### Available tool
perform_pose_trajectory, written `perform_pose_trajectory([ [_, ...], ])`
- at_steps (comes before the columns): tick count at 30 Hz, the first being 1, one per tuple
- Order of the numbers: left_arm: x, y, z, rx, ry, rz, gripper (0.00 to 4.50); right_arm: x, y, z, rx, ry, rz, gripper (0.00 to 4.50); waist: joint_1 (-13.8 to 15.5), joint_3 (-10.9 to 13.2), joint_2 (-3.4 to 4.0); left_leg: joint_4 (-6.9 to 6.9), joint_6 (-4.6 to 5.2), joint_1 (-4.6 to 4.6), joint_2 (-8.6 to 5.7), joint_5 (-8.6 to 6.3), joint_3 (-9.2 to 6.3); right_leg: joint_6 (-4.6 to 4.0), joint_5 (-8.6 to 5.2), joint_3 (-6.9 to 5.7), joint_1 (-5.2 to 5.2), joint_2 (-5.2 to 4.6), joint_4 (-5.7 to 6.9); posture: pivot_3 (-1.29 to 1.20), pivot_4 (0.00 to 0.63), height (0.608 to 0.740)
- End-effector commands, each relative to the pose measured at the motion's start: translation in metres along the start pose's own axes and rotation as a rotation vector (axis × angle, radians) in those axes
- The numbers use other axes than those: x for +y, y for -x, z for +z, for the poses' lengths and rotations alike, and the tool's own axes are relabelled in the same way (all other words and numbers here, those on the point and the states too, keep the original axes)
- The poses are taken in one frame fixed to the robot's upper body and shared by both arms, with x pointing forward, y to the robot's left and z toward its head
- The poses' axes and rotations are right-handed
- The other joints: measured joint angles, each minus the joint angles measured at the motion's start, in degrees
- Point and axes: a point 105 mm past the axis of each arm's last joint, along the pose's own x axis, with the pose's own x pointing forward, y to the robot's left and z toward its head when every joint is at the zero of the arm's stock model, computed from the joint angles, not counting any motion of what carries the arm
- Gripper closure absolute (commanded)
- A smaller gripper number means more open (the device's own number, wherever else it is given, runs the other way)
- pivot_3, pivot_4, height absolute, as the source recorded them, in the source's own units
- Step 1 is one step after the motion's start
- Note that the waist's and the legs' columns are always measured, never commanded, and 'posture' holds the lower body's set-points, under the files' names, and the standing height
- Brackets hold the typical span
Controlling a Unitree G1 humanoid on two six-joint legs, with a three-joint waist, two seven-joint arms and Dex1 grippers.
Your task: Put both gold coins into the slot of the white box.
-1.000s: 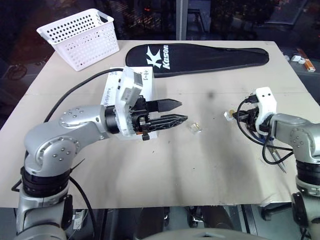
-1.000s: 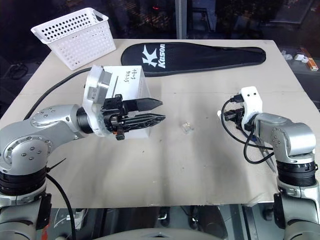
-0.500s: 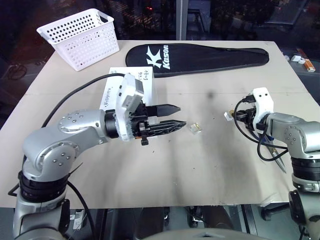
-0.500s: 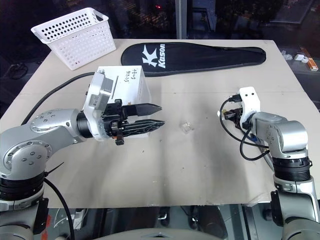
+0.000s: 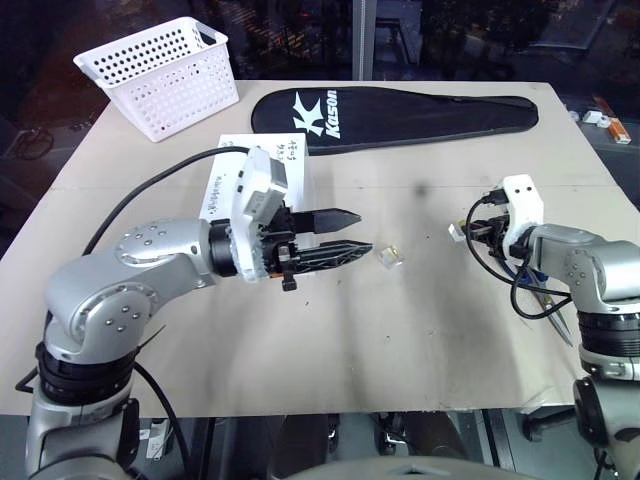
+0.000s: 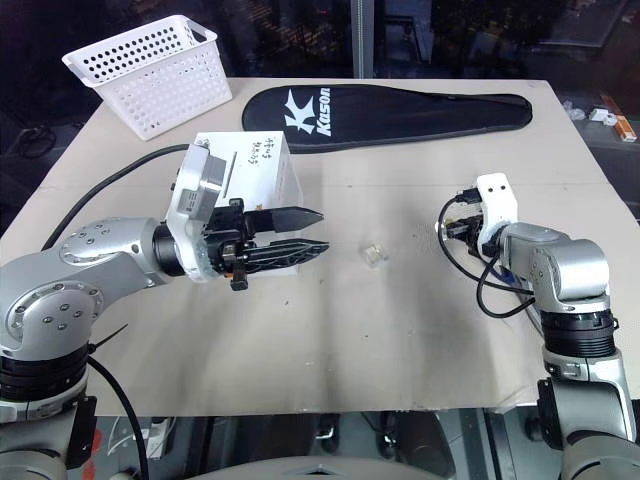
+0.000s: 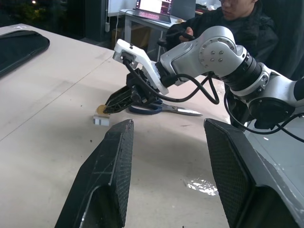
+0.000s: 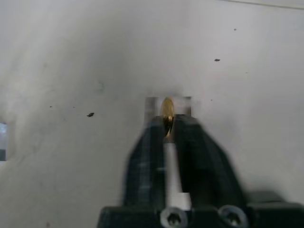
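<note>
At right, the right gripper [image 8: 167,127] has pinched one gold coin [image 8: 167,108]; next, lift toward the white box [image 6: 262,160]. The left gripper [image 5: 345,233] hangs half-open, empty.

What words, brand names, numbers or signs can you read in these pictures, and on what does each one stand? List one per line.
"K Kason": white logo and lettering on the black racket cover at the far side of the table.
Handwritten scribbles on the white box: too small to read.
Nothing readable on the white perforated basket.
</note>
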Motion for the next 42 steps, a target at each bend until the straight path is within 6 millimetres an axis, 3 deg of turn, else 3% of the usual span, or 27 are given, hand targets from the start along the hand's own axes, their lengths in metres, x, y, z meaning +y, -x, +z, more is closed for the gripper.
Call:
perform_pose_trajectory([
  [1,-0.003,0.004,0.009,-0.026,-0.054,0.011,2.11,-0.002,0.003,0.011,-0.039,0.013,-0.004,4.45,0.01,0.00,0.00,0.00,0.00,0.00,0.00,0.00,0.00,0.00,0.00,0.00,0.00,0.00,0.00,0.00,0.150,0.738],
  [10,-0.001,0.006,0.007,-0.039,-0.036,0.019,2.11,0.001,0.019,0.025,-0.099,0.033,0.039,4.45,0.00,0.01,0.01,0.00,0.00,0.00,0.00,0.00,0.00,0.00,0.00,0.00,0.00,0.00,0.00,0.00,0.150,0.738],
  [15,0.006,0.007,0.009,-0.078,0.029,0.022,2.11,0.040,0.053,0.052,-0.252,0.079,0.304,4.45,0.01,0.01,0.01,0.00,0.00,0.00,0.02,0.00,-0.01,0.00,0.00,-0.01,0.00,0.01,0.00,0.00,0.150,0.738],
  [18,0.009,0.006,0.015,-0.114,0.073,-0.002,2.11,0.077,0.080,0.068,-0.337,0.133,0.514,4.45,0.03,0.01,0.00,0.00,0.02,0.00,0.02,-0.01,-0.02,0.00,0.00,-0.02,0.00,0.01,0.00,0.00,0.150,0.738],
  [21,0.012,0.005,0.022,-0.144,0.107,-0.016,3.01,0.108,0.104,0.079,-0.396,0.198,0.685,4.50,-0.11,0.02,0.00,0.00,0.03,0.00,0.03,-0.02,-0.03,0.00,0.00,-0.01,0.00,0.00,0.00,0.00,0.150,0.738],
  [24,0.012,0.003,0.023,-0.132,0.103,-0.030,4.28,0.126,0.115,0.083,-0.411,0.246,0.769,4.50,-0.03,0.02,0.00,0.00,0.03,0.01,0.03,-0.02,-0.04,0.00,0.00,-0.02,0.00,0.00,0.00,0.00,0.150,0.738],
  [27,0.010,-0.001,0.024,-0.121,0.094,-0.059,4.28,0.149,0.129,0.088,-0.440,0.301,0.895,4.50,-0.03,0.03,-0.01,0.00,0.02,-0.01,0.02,-0.02,-0.03,0.00,0.00,-0.02,0.00,-0.01,0.00,0.00,0.150,0.738],
  [34,0.013,-0.003,0.031,-0.130,0.082,-0.057,4.28,0.157,0.134,0.089,-0.432,0.316,0.942,4.50,0.00,0.03,-0.01,0.00,0.02,-0.01,0.02,-0.01,-0.02,-0.01,0.01,-0.02,0.01,-0.04,0.00,0.00,0.150,0.738],
  [42,0.002,-0.004,0.038,-0.146,0.123,-0.122,4.28,0.160,0.129,0.089,-0.426,0.315,0.947,4.50,-0.04,0.03,-0.01,0.00,0.02,0.00,0.03,-0.01,-0.02,-0.01,0.00,-0.02,0.00,-0.03,0.00,0.00,0.150,0.738],
])
